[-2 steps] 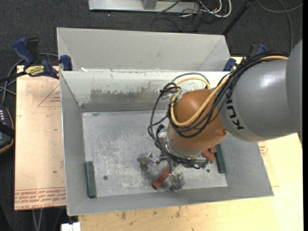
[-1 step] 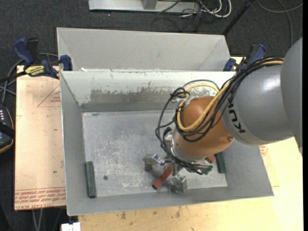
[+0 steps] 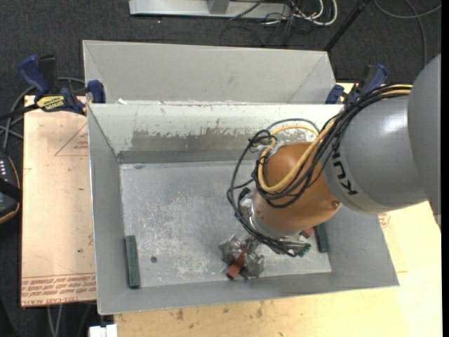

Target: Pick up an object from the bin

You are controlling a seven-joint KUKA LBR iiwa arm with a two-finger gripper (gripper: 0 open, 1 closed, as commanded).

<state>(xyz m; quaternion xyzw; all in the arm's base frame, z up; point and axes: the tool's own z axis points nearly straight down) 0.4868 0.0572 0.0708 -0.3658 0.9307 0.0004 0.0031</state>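
Grey bin (image 3: pixel 105 188), two green bars (image 3: pixel 131 262)

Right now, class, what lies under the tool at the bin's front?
A small red object pokes out beneath the tool on the bin floor; the tool covers the rest.

Letters "KU" on grey arm (image 3: pixel 384 153)

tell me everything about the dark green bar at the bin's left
The bar is dark green, long, thin and straight-edged, matte, perhaps rubber or plastic. It lies flat on the bin's grey floor, close beside the left wall and roughly parallel to it, near the front corner. Only the floor touches it; the claw is well off to its right.
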